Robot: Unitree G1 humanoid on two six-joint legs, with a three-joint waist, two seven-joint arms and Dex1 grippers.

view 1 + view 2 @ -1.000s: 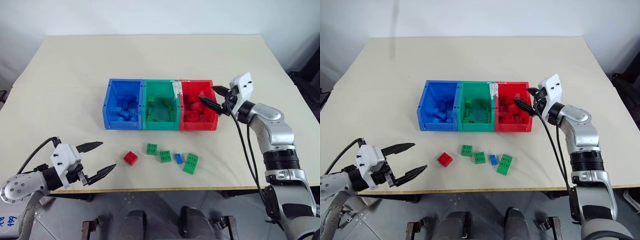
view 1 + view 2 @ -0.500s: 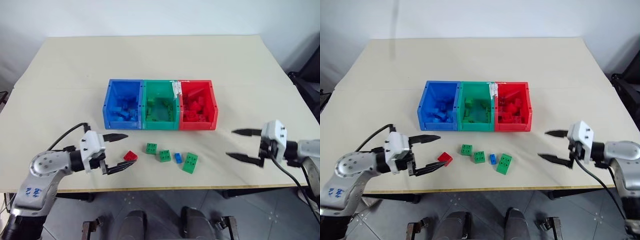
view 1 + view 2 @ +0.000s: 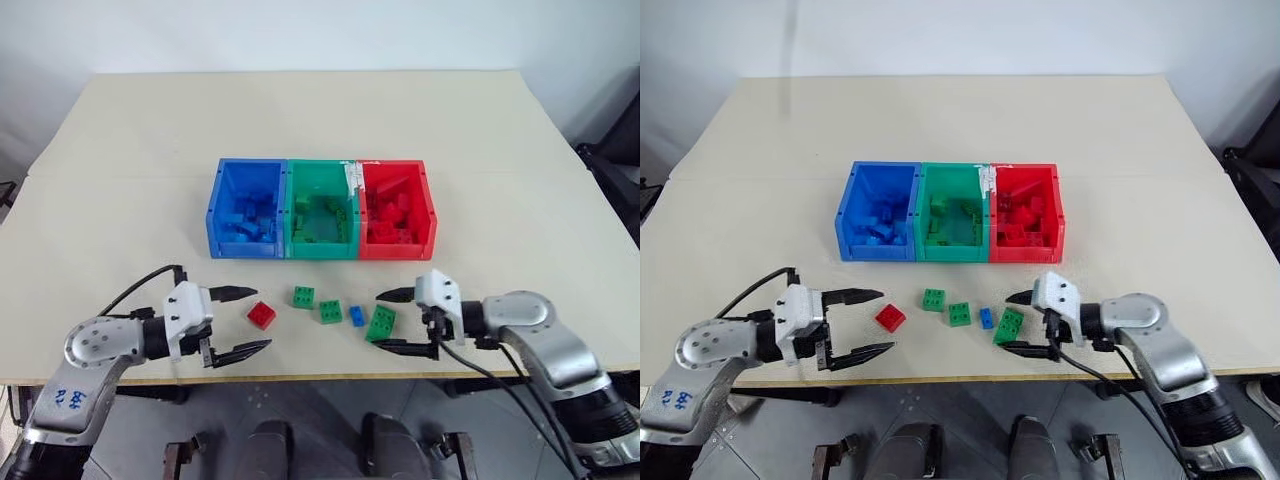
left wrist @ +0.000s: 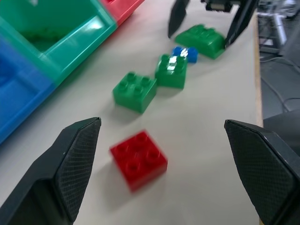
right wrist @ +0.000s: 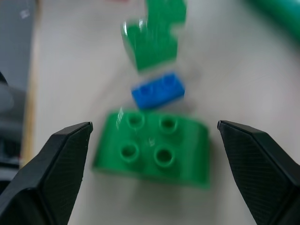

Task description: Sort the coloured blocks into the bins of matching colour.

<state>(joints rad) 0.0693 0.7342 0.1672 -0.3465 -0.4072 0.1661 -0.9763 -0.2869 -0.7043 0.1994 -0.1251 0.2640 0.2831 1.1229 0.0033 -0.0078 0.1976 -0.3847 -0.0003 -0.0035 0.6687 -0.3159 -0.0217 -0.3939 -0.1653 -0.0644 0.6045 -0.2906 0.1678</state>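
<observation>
Five loose coloured blocks lie in a row near the table's front edge: a red block point(image 3: 262, 315), two square green blocks point(image 3: 303, 297) point(image 3: 330, 312), a small blue block point(image 3: 357, 316) and an oblong green block point(image 3: 383, 322). My left gripper point(image 3: 263, 318) is open, low over the table, its fingertips either side of the red block point(image 4: 138, 159). My right gripper point(image 3: 373, 320) is open too, with the oblong green block point(image 5: 152, 152) between its fingertips. The blue bin point(image 3: 215, 215), green bin point(image 3: 289, 215) and red bin point(image 3: 430, 215) stand side by side farther back.
Each bin holds several blocks of its own colour. The table's front edge point(image 3: 320, 378) runs just in front of both grippers. Black cables trail from both wrists. The tan table top point(image 3: 320, 120) stretches wide behind and beside the bins.
My right gripper has left the red bin, swung down and back to the front of the table and now brackets the oblong green block. My left gripper has moved right, up to the red block.
</observation>
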